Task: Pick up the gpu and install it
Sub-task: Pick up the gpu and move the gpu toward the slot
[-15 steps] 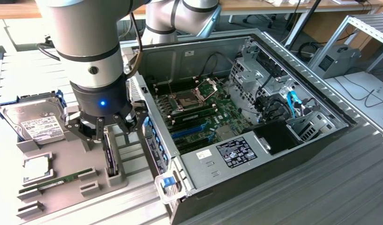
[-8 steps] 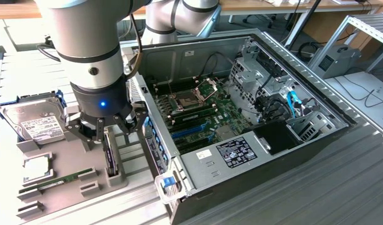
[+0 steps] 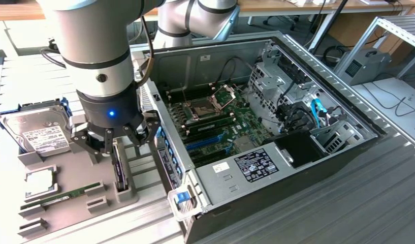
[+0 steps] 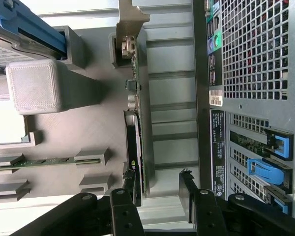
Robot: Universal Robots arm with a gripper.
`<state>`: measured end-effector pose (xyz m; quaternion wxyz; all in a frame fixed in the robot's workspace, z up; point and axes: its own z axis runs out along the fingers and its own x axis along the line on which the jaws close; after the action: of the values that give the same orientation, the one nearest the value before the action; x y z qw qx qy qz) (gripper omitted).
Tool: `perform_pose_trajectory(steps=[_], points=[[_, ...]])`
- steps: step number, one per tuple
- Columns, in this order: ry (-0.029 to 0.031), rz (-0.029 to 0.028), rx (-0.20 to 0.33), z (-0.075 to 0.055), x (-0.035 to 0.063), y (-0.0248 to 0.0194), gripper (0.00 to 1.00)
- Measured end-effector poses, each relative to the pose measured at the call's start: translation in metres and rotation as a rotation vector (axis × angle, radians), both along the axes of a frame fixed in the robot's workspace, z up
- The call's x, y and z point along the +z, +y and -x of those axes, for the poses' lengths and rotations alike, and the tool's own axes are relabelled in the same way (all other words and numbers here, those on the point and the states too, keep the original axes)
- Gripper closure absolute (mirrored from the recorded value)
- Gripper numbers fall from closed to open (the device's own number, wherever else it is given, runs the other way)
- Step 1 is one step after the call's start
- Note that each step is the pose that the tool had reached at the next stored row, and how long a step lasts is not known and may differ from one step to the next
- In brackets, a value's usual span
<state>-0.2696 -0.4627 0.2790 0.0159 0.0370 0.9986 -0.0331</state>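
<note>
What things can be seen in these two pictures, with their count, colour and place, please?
computer case: one, black, open, exterior view's right.
tray: one, grey, beside the case.
gpu: one, black, upright on edge in the tray's slot, beneath the jaws.
hard drive: one, silver with white label, exterior view's left.
memory stick: one, green, on the tray.
arm: one, grey, above the tray.
jaws: one pair, black, open, either side of the gpu.
</note>
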Motion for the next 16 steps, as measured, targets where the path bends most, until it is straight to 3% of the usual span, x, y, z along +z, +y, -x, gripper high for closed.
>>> perform_pose_trajectory(steps=[16], points=[[0.0, 0.011, 0.0, 0.0, -0.0034, 0.0, 0.52]])
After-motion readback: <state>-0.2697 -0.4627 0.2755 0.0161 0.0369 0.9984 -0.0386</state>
